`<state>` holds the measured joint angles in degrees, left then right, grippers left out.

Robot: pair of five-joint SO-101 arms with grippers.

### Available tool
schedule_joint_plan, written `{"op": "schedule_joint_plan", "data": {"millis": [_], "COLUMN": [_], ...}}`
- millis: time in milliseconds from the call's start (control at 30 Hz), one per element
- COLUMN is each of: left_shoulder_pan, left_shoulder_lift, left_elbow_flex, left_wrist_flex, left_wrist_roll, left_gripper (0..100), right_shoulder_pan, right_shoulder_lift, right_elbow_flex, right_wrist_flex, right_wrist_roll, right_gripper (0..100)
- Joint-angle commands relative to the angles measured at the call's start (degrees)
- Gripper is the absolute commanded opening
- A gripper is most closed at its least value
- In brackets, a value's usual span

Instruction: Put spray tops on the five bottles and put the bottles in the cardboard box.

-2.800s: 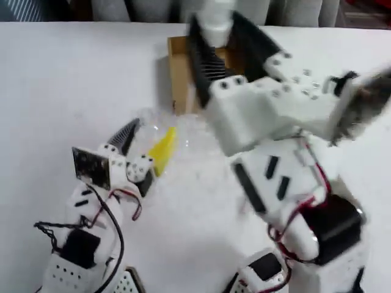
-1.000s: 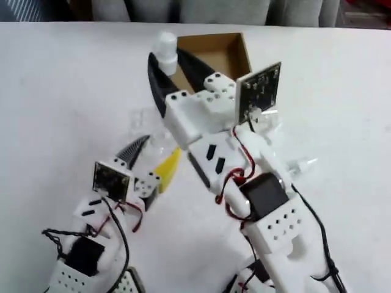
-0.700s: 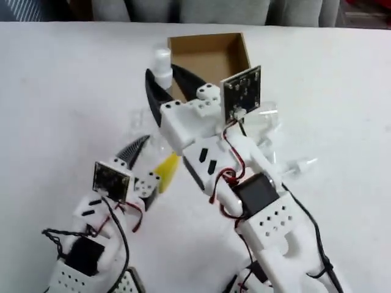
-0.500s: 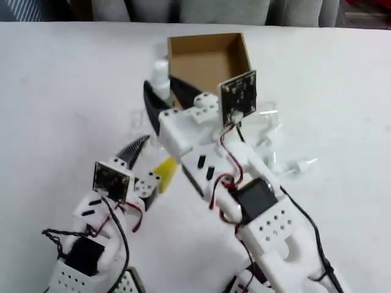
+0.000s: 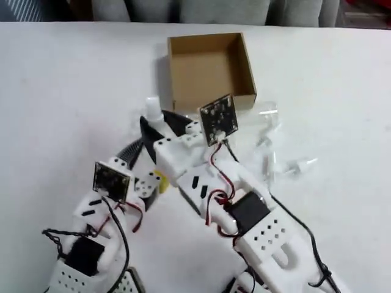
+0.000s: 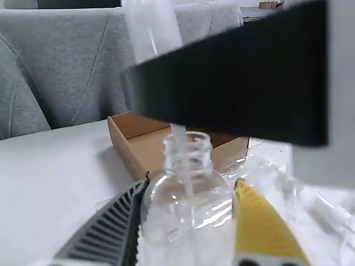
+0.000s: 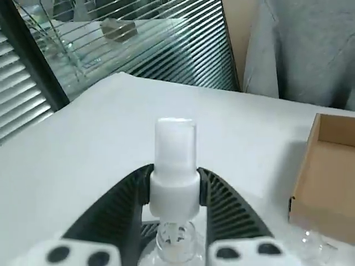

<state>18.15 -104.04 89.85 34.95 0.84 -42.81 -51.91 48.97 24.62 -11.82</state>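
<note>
An upright clear bottle [image 6: 188, 205] is held in my left gripper [image 6: 191, 191], shut on it between a black finger [image 6: 111, 233] and a yellow finger [image 6: 260, 227]. My right gripper [image 7: 175, 177] is shut on a white spray top [image 7: 175, 160] directly above the bottle's neck [image 7: 175, 238]. The top's thin dip tube [image 6: 180, 144] reaches down into the bottle mouth. From above, the right gripper [image 5: 160, 121] with the spray top [image 5: 153, 108] hangs over the left gripper [image 5: 146, 162]. The open cardboard box [image 5: 211, 67] stands just beyond them.
Loose clear bottles [image 5: 269, 131] and spray tops [image 5: 299, 165] lie on the white table to the right of the right arm. The box [image 7: 327, 177] is near the grippers. Grey sofa backs line the far table edge.
The right arm brought the spray top from above the box's left edge down and back to the bottle in the left gripper. The left arm stayed put.
</note>
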Motion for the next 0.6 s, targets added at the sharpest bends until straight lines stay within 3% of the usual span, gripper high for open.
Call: {"op": "schedule_joint_plan", "data": {"millis": [0, 267, 567], "left_shoulder_pan": [0.7, 0.7, 0.7], "left_shoulder_lift": [-0.7, -0.7, -0.7], "left_elbow_flex": [-0.3, -0.3, -0.3], "left_wrist_flex": [-2.1, -2.1, -2.1], "left_wrist_roll": [-0.5, -0.5, -0.5], "left_gripper": [2, 2, 2], "right_shoulder_pan": [-0.7, -1.3, -1.4], "right_shoulder_lift": [-1.5, -1.5, -1.5], "right_elbow_flex": [-1.5, -9.0, -24.4], "right_wrist_flex": [3.1, 17.5, 34.6], "right_wrist_roll": [-0.4, -0.4, -0.4], "right_gripper": [2.2, 21.9, 33.4]}}
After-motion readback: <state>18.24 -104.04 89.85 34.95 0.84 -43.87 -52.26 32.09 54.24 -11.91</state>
